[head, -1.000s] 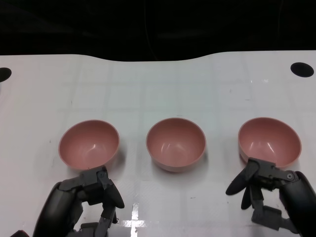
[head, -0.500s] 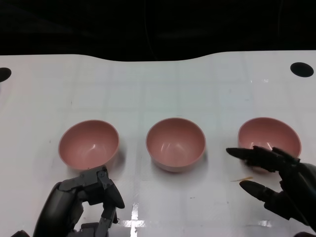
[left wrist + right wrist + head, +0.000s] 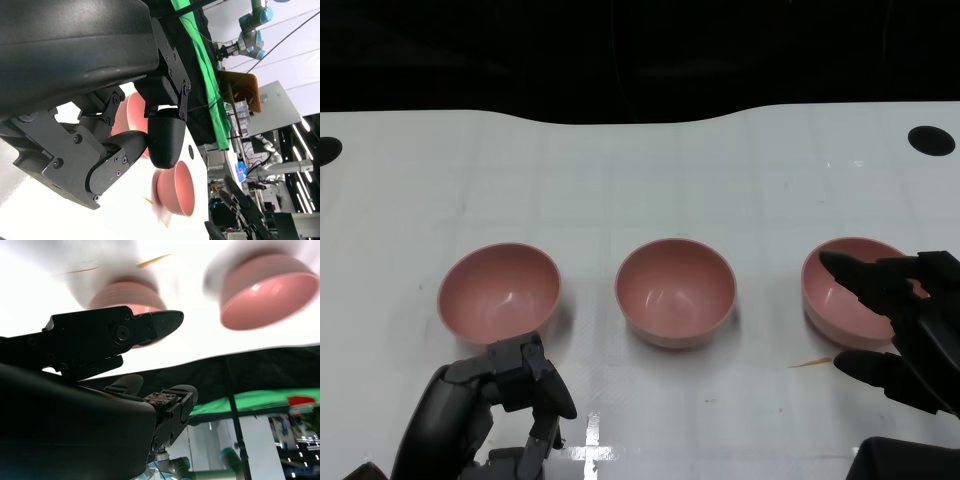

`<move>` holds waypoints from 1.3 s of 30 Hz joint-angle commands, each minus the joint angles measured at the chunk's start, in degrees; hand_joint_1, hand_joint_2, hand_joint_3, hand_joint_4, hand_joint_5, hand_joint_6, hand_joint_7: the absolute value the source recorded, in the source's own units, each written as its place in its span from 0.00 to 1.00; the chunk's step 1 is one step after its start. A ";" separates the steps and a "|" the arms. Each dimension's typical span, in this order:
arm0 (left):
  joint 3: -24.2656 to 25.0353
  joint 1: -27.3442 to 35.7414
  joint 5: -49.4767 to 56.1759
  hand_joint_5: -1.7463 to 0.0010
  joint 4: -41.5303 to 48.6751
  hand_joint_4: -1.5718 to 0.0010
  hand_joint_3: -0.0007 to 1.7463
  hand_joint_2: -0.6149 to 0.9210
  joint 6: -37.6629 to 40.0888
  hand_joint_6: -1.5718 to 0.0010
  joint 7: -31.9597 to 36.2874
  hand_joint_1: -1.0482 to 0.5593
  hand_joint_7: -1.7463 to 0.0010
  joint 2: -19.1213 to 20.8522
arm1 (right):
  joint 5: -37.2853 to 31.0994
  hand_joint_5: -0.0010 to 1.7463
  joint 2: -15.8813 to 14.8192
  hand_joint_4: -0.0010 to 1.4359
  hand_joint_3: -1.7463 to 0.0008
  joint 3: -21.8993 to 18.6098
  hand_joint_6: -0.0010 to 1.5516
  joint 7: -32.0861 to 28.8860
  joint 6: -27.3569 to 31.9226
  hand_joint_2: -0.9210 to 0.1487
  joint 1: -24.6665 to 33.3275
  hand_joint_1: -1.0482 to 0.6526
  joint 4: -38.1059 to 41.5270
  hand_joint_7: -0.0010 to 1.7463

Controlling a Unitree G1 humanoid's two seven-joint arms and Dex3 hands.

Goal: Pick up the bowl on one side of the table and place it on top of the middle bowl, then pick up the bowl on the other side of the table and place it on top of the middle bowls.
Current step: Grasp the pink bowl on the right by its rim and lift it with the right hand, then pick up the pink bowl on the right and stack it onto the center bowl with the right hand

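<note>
Overlapping right bowl (image 3: 840, 300): right hand (image 3: 905, 325)

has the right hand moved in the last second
Yes. The right hand has opened and gone forward, away from the robot: its upper fingers now reach over the right bowl, with the thumb outside the near rim. The bowl hasn't shifted.

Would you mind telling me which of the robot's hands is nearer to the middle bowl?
Left, narrowly. The left hand sits curled near the table's front edge, below the left bowl. The right hand is spread open over the right bowl, farther from the middle bowl.
</note>
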 commanded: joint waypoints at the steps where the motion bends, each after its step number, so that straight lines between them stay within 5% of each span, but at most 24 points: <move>1: 0.16 0.09 0.54 0.03 -0.12 0.48 0.75 0.66 -0.34 0.49 0.45 0.53 0.17 0.56 | -3.09 0.35 -1.60 0.02 0.99 1.13 0.15 2.36 3.17 0.05 -2.04 0.20 0.07 0.02; 17: 0.01 -0.39 0.52 0.02 -0.30 0.48 0.73 0.67 0.33 0.49 0.26 0.53 0.16 0.41 | -8.01 0.23 -3.49 0.12 1.00 11.78 0.17 -1.30 7.32 0.04 -17.03 0.20 28.26 0.01; 22: 0.00 -0.22 0.42 0.02 -0.38 0.48 0.73 0.67 0.11 0.50 0.33 0.53 0.16 0.08 | -7.70 0.18 -3.67 0.20 0.99 14.46 0.25 -3.62 7.29 0.00 -20.92 0.30 35.41 0.02; 24: -0.08 -0.12 0.16 0.02 -0.58 0.49 0.73 0.67 0.38 0.50 0.13 0.53 0.16 0.04 | -7.02 0.20 -3.66 0.31 0.97 15.19 0.33 -5.65 6.18 0.00 -22.78 0.38 38.82 0.04; 25: -0.11 -0.09 0.08 0.02 -0.64 0.49 0.73 0.68 0.45 0.50 0.08 0.53 0.16 0.01 | -6.76 0.26 -3.69 0.43 0.98 15.54 0.44 -7.23 5.46 0.00 -23.51 0.44 40.32 0.05; 26: -0.12 -0.07 0.06 0.02 -0.66 0.49 0.73 0.68 0.48 0.50 0.10 0.53 0.16 -0.04 | -6.47 0.35 -3.83 0.46 0.98 15.88 0.50 -10.69 3.68 0.00 -24.21 0.46 42.20 0.03; 28: -0.10 -0.10 0.26 0.01 -0.55 0.49 0.73 0.68 0.29 0.50 0.27 0.53 0.16 -0.16 | -5.55 0.83 -3.94 0.58 0.96 16.35 0.70 -15.84 0.59 0.00 -25.61 0.50 45.65 0.05; 30: -0.18 -0.08 0.61 0.01 -0.63 0.49 0.73 0.68 0.46 0.50 0.49 0.53 0.16 -0.25 | -4.83 0.96 -4.12 0.65 0.93 16.78 0.78 -18.95 -1.84 0.00 -27.09 0.50 48.26 0.08; 31: -0.23 -0.04 0.75 0.01 -0.74 0.49 0.73 0.68 0.63 0.50 0.57 0.53 0.16 -0.30 | -4.58 0.98 -4.21 0.66 0.89 16.99 0.73 -20.34 -2.84 0.03 -27.68 0.50 49.34 0.25; 32: -0.30 -0.02 0.90 0.01 -0.80 0.49 0.72 0.68 0.60 0.50 0.62 0.53 0.16 -0.34 | -4.32 0.99 -4.24 0.66 0.80 17.16 0.60 -21.38 -3.68 0.10 -28.30 0.51 50.35 0.56; 34: -0.38 0.09 1.02 0.01 -1.04 0.49 0.72 0.68 0.73 0.50 0.74 0.53 0.16 -0.46 | -3.66 1.00 -4.35 0.64 0.62 17.39 0.47 -23.46 -5.58 0.23 -29.44 0.49 51.87 0.90; 39: -0.38 -0.07 1.13 0.01 -1.16 0.49 0.73 0.68 0.90 0.50 0.90 0.53 0.15 -0.37 | -3.70 1.00 -4.59 0.66 0.53 17.85 0.44 -27.37 -7.21 0.33 -31.55 0.47 50.67 1.00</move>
